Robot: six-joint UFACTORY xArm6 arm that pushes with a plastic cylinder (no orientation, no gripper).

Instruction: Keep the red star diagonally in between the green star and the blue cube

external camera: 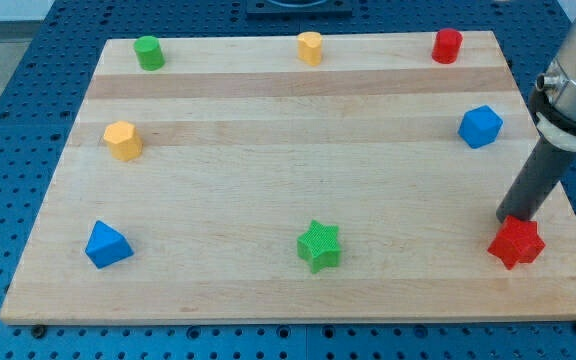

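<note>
The red star [516,242] lies near the board's bottom right corner. My tip [509,217] rests at the star's upper left edge, touching or nearly touching it. The green star [319,246] lies at the bottom middle, well to the left of the red star. The blue cube [480,126] sits at the right side, above the red star and apart from it.
A wooden board [288,180] on a blue pegboard table. A green cylinder [149,52], a yellow heart [310,47] and a red cylinder [447,45] line the top edge. A yellow hexagonal block [123,140] sits at the left; a blue triangular block [107,245] at bottom left.
</note>
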